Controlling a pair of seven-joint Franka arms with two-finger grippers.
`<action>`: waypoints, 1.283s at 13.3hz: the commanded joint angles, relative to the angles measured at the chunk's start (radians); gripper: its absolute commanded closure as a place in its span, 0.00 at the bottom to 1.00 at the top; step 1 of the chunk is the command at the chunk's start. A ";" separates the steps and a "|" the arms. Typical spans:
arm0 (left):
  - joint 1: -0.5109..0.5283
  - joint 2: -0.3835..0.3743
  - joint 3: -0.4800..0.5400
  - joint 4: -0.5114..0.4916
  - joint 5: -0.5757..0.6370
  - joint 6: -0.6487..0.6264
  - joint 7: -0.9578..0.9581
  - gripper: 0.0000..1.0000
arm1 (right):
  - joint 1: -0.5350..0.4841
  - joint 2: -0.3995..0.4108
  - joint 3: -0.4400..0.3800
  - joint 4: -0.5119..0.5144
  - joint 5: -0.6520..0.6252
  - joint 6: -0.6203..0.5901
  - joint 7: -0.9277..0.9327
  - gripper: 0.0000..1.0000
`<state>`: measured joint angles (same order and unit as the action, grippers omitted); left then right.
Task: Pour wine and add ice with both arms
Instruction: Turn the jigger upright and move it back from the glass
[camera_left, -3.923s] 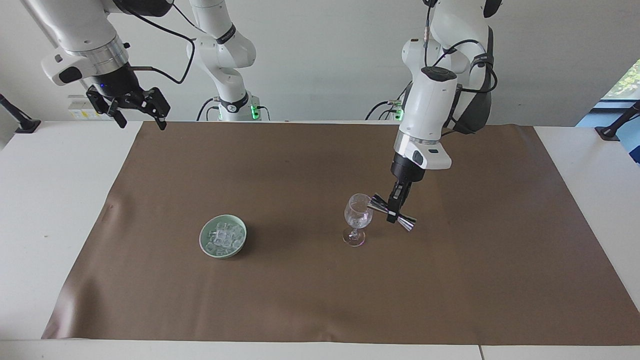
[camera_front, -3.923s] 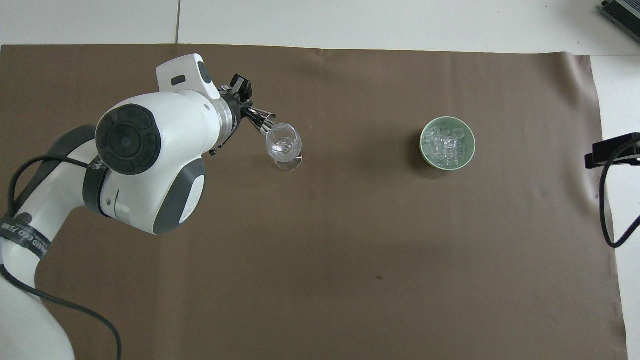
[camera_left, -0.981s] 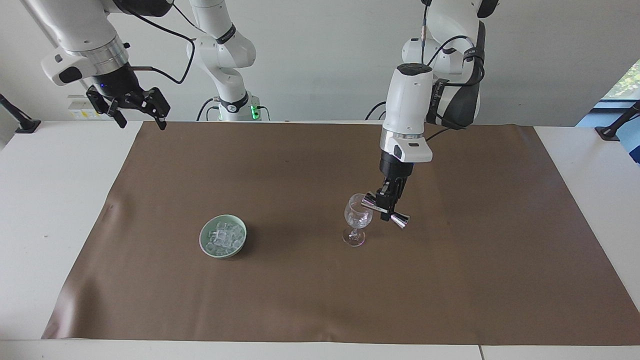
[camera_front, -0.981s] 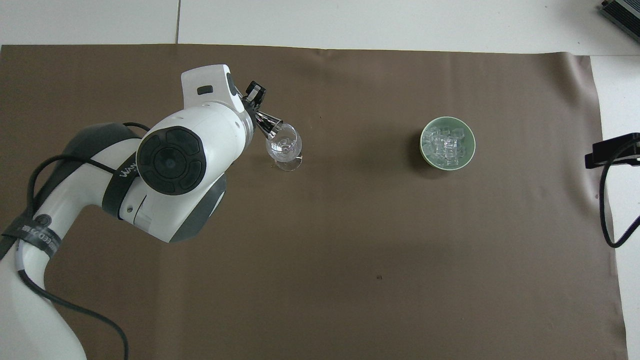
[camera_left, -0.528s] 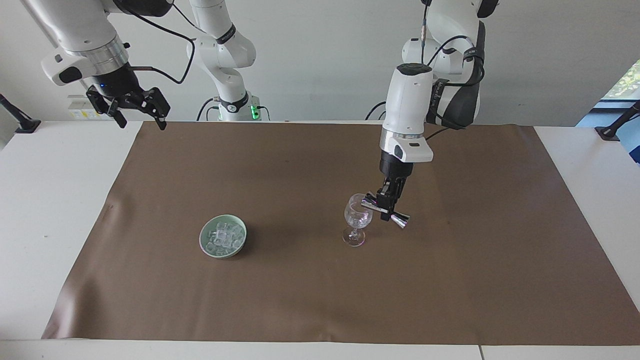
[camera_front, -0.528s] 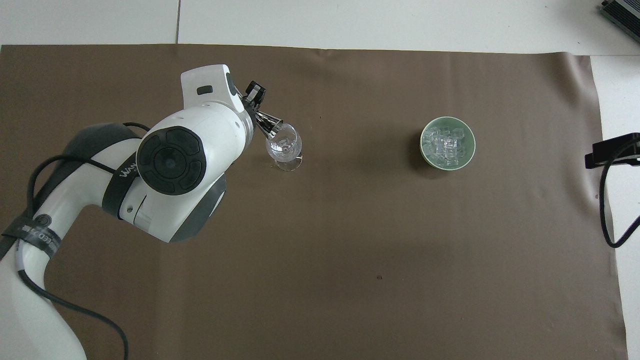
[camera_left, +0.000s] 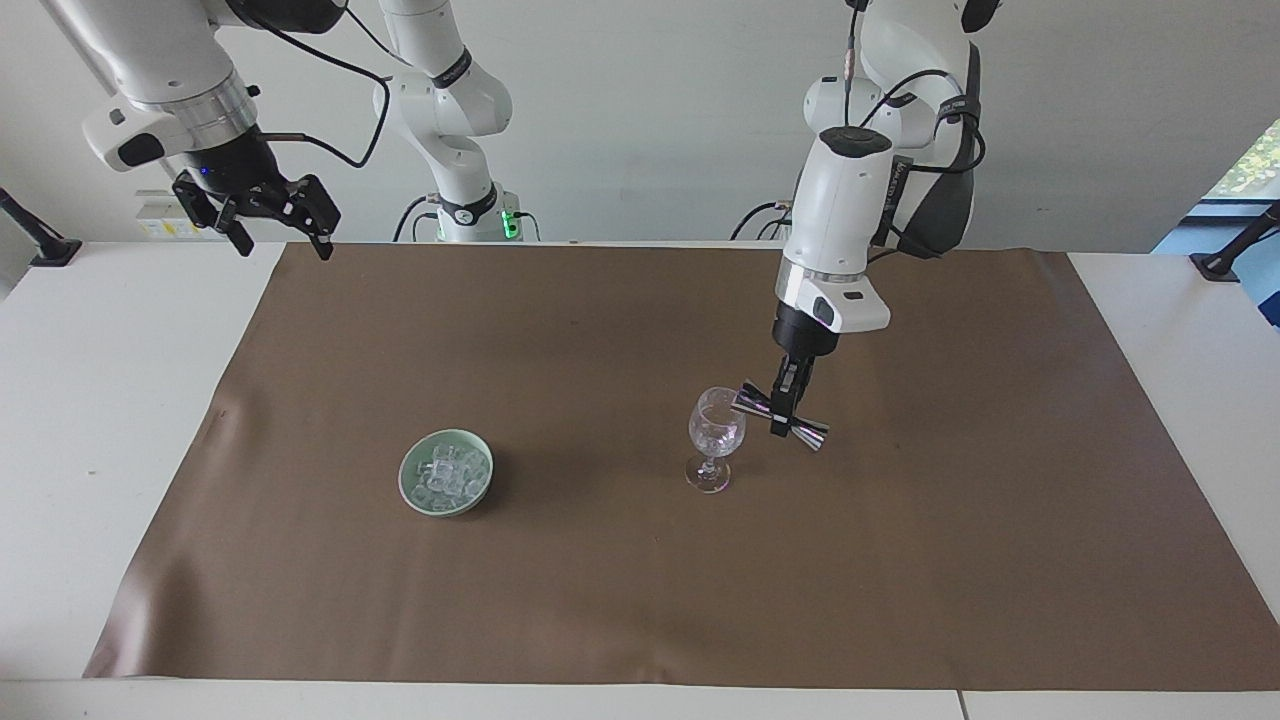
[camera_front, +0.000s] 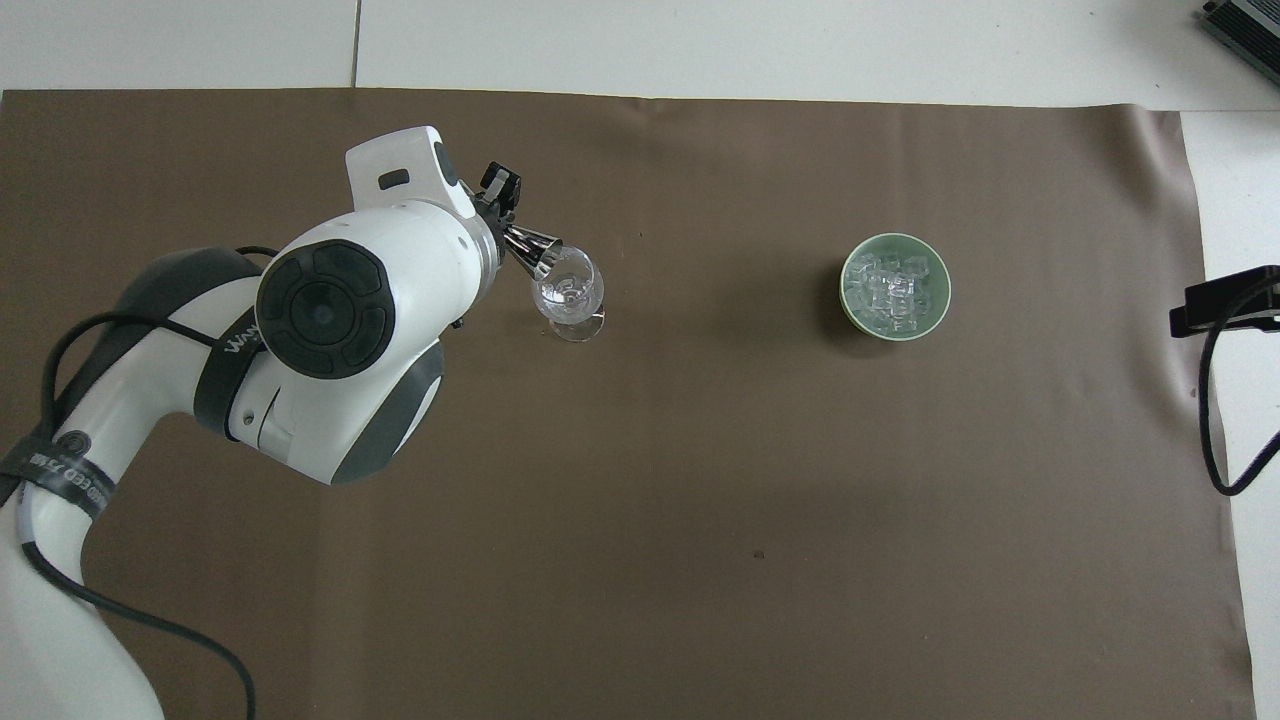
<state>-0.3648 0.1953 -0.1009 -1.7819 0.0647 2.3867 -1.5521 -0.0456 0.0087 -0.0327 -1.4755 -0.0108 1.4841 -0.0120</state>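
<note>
Now left gripper (camera_left: 783, 412) clamping tilted jigger (camera_left: 780, 415).

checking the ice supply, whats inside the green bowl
The green bowl holds a pile of ice, clear cubes heaped nearly to the rim. The cubes cover the bowl's bottom, so nothing below them can be seen. Neither gripper is over it.

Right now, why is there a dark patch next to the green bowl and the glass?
Those are shadows. In the facing view, the green bowl and the wine glass each cast a soft dark patch on the brown mat, toward the left arm's end; in the overhead view, the bowl's shadow hugs its rim, so the light is probably high.
</note>
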 joint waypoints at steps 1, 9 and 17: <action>0.035 -0.028 -0.002 0.007 -0.156 -0.110 0.108 1.00 | -0.002 -0.016 0.002 -0.016 0.017 -0.001 0.017 0.00; 0.200 -0.024 0.004 0.045 -0.573 -0.409 0.216 1.00 | -0.002 -0.016 0.002 -0.017 0.017 -0.001 0.017 0.00; 0.426 0.081 0.006 0.033 -0.876 -0.655 0.389 1.00 | -0.002 -0.016 0.002 -0.016 0.017 -0.001 0.017 0.00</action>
<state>0.0022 0.2447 -0.0881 -1.7485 -0.7378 1.7906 -1.2505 -0.0456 0.0087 -0.0327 -1.4755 -0.0108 1.4841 -0.0120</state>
